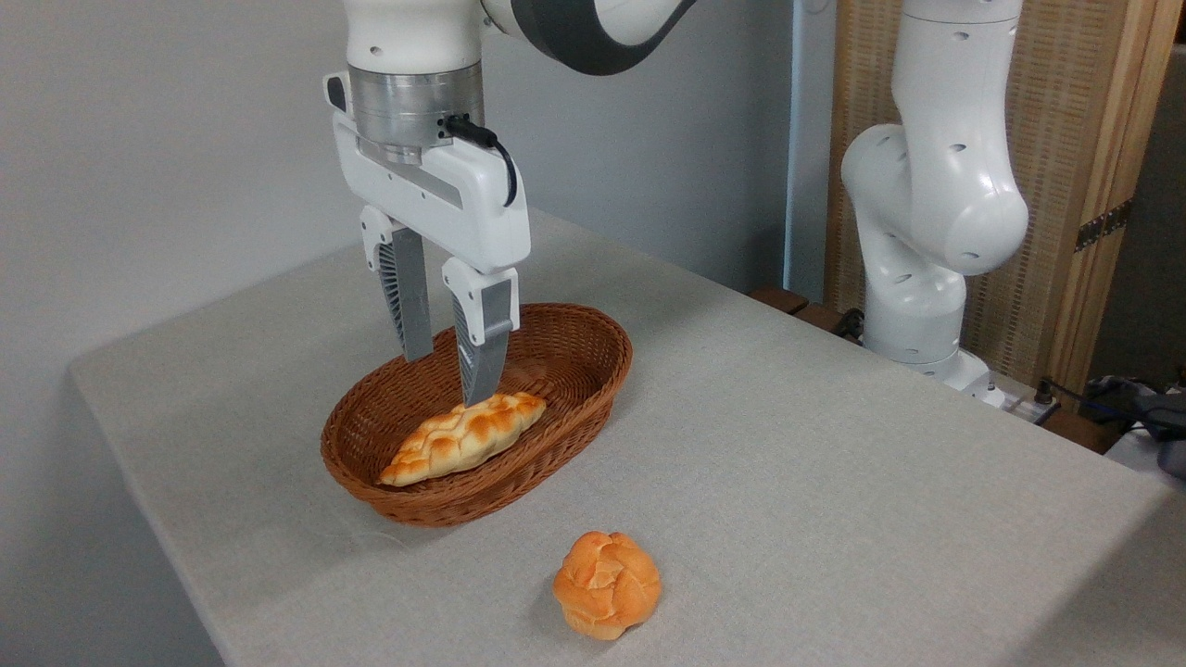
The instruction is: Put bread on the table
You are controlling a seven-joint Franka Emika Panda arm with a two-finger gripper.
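Observation:
The bread (607,585), a small round knotted bun with an orange-golden crust, lies on the table (834,482) near its front edge, in front of the basket. My gripper (449,378) hangs above the wicker basket (556,445), well back and left of the bun. Its two fingers are apart and point down, with nothing between them. The nearer fingertip (482,389) is just over the back end of a braided loaf (463,437) lying in the basket.
The arm's white base (927,259) stands at the table's far right edge. A wooden slatted panel (1066,139) rises behind it. Cables and dark objects (1140,408) lie off the right edge.

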